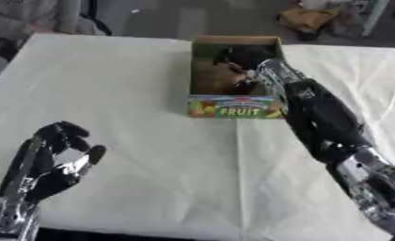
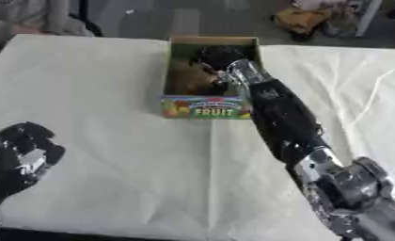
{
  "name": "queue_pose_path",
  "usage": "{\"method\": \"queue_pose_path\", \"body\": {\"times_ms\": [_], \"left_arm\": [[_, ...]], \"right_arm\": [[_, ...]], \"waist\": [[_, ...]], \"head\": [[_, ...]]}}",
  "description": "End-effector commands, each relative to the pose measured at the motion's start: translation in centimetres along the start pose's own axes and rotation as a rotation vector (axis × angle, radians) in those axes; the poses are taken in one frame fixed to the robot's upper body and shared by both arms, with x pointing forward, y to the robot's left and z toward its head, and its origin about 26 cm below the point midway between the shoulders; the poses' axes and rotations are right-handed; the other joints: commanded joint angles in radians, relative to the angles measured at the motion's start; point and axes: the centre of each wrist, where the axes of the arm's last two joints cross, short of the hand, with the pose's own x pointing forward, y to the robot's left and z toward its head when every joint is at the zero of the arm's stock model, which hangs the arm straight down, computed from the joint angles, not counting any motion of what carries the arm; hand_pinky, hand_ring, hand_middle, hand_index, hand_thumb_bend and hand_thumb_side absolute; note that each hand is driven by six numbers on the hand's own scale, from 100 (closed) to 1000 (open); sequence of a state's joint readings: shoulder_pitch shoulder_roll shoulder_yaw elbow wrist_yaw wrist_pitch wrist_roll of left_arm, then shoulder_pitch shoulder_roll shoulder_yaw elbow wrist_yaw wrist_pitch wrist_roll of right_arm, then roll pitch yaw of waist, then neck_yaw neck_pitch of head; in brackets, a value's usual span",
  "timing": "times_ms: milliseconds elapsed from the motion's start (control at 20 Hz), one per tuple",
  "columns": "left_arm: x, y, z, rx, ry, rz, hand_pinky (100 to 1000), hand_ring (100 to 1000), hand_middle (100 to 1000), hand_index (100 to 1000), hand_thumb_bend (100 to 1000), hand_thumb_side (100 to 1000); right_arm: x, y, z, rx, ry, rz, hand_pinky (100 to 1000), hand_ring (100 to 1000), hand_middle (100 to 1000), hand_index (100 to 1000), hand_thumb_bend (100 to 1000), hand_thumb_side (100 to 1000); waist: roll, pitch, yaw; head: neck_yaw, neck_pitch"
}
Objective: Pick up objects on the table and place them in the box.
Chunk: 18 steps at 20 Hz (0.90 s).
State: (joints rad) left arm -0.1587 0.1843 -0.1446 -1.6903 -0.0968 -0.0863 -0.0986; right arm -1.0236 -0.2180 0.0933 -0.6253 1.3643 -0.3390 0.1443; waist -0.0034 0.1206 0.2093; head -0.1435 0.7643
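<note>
One hand (image 1: 238, 59) inside the box (image 1: 233, 107)

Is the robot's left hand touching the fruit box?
Apart. The left eye view shows the left hand near the lower left corner, with a wide stretch of bare table between it and the fruit box.

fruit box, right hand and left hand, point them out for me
fruit box (image 1: 233, 107), left eye view, on its printed front wall
right hand (image 1: 243, 55), left eye view, on the dark hand inside the box
left hand (image 1: 49, 160), left eye view, on the palm
</note>
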Motion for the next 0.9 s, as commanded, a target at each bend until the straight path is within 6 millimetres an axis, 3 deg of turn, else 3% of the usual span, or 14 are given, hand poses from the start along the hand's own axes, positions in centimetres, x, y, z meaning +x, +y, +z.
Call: {"method": "queue_pose_path", "body": {"times_ms": [50,400,900], "left_arm": [[0.6,0.4,-0.4,0.001,-0.025,-0.012,551,498,534,581,644,367],[0.5,0.7,-0.3,0.01,-0.021,-0.021,551,498,534,580,645,367],[0.4,1.0,-0.1,0.023,-0.014,-0.032,551,498,533,580,647,367]], "right_arm": [[-1.5,-2.7,0.5,-0.037,0.011,-0.013,825,847,886,914,442,356],[-3.0,-6.2,1.8,-0.127,-0.022,-0.108,826,843,890,922,399,358],[-4.6,-9.5,4.2,-0.217,-0.081,-0.229,814,829,861,916,326,344]], "waist": [[0.001,-0.013,-0.003],[-0.005,-0.011,-0.016],[-0.013,-0.012,-0.04]], "head": [[0.003,0.006],[0.016,0.006],[0.034,0.006]]}}
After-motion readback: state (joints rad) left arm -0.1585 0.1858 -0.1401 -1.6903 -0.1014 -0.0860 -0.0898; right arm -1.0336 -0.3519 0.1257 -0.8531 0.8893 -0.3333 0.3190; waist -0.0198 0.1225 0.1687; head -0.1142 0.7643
